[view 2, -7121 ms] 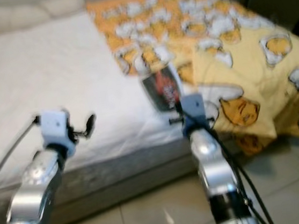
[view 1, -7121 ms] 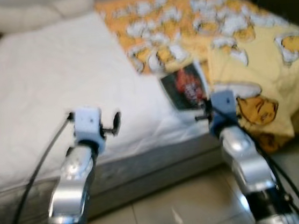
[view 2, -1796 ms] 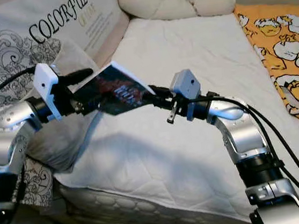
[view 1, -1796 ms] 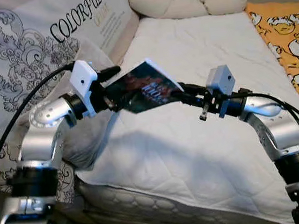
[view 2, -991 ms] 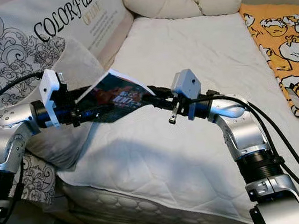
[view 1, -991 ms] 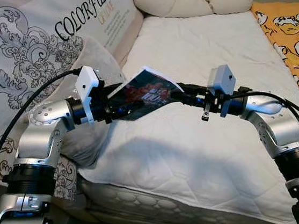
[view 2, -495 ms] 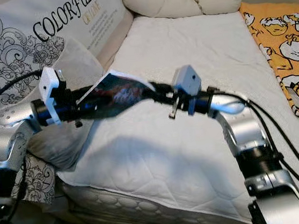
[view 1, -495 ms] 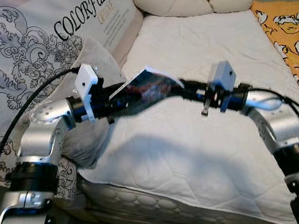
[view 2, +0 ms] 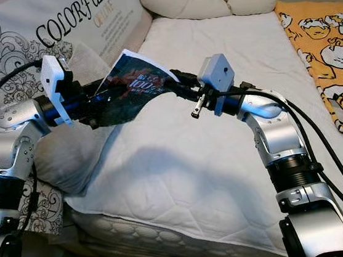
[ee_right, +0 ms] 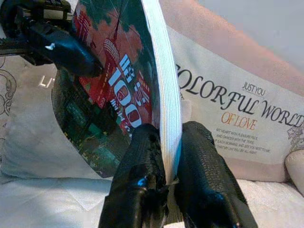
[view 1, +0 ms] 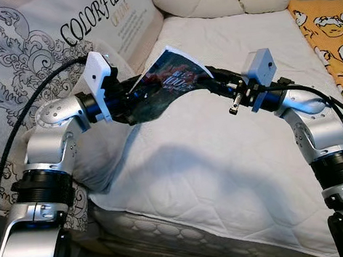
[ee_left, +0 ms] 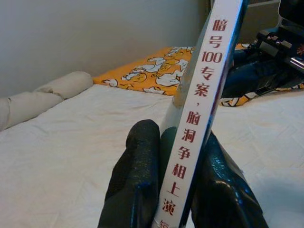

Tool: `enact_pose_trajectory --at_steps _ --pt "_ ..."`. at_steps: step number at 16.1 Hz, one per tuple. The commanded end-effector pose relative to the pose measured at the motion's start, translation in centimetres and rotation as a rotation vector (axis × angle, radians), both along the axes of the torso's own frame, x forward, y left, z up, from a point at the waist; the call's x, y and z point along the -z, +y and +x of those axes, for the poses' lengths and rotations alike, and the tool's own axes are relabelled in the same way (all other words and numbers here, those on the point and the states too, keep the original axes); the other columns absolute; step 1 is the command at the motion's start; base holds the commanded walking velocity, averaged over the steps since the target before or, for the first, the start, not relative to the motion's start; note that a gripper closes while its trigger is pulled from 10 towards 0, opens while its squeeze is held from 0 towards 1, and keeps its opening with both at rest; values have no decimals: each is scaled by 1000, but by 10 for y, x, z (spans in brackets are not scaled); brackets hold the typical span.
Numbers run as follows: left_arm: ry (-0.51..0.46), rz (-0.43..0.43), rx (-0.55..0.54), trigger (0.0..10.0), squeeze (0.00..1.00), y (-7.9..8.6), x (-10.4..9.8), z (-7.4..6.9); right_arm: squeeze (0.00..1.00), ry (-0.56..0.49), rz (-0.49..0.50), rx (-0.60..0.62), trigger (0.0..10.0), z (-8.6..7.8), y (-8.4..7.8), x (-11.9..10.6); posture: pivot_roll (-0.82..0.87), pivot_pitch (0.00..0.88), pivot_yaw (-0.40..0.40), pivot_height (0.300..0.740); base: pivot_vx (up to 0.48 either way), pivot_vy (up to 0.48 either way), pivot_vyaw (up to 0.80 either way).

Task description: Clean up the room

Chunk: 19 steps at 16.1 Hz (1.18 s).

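The book (view 1: 167, 79) has risen and tilted more upright since the earlier frame. Left gripper (ee_left: 175, 190) and right gripper (ee_right: 166, 190) each pinch it above the bed (view 1: 237, 158).

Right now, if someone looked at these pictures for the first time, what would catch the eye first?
First, the book with its dark red cover, held in the air above the white mattress, with the left gripper clamped on one end and the right gripper on the other. Next, the big pillow printed "COLORFUL WORLD" on the robot's left, and the yellow cartoon blanket far right.
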State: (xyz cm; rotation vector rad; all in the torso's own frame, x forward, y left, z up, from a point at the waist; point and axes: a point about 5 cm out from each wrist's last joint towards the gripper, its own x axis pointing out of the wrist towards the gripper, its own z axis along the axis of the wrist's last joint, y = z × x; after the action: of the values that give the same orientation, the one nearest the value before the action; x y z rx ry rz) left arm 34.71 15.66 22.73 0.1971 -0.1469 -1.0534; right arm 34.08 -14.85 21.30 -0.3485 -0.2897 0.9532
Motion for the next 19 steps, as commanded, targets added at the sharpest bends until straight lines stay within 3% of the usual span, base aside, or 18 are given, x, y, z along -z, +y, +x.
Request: enact_pose_trajectory --at_steps 1,3,4,7,11,14,15,16,19 --pt "-38 -31 -37 0 0 5 -9 2 0 -54 34 9 10000 2 -2 -13 8 0 74 740 0 0 0" --pt "-22 -54 -31 0 0 2 -5 1 0 -15 20 2 10000 1 -1 -8 -1 0 83 740 0 0 0" --pt "-8 -66 -28 0 0 0 -2 0 1000 26 13 27 10000 2 -5 -3 -5 0 89 740 0 0 0" --pt "39 -102 -20 0 0 -5 8 -5 1000 25 -12 175 10000 6 -24 7 -23 0 108 740 0 0 0" --pt "112 -113 -42 0 0 -9 26 -8 1000 29 24 361 10000 3 -66 10 -41 0 113 740 0 0 0" --pt "233 -15 -177 0 0 -4 54 0 1000 47 59 397 10000 -9 -90 3 -55 0 111 740 0 0 0" --pt "328 59 -210 0 0 -2 71 2 1000 85 32 326 10000 -18 -85 6 -74 0 114 740 0 0 0" --pt "353 68 -209 0 0 -3 76 3 1000 104 17 294 10000 -21 -81 8 -83 0 112 740 0 0 0" --pt "514 -97 -234 0 0 -18 82 14 1000 241 -59 97 10000 -46 -56 26 -107 0 89 740 0 0 0"
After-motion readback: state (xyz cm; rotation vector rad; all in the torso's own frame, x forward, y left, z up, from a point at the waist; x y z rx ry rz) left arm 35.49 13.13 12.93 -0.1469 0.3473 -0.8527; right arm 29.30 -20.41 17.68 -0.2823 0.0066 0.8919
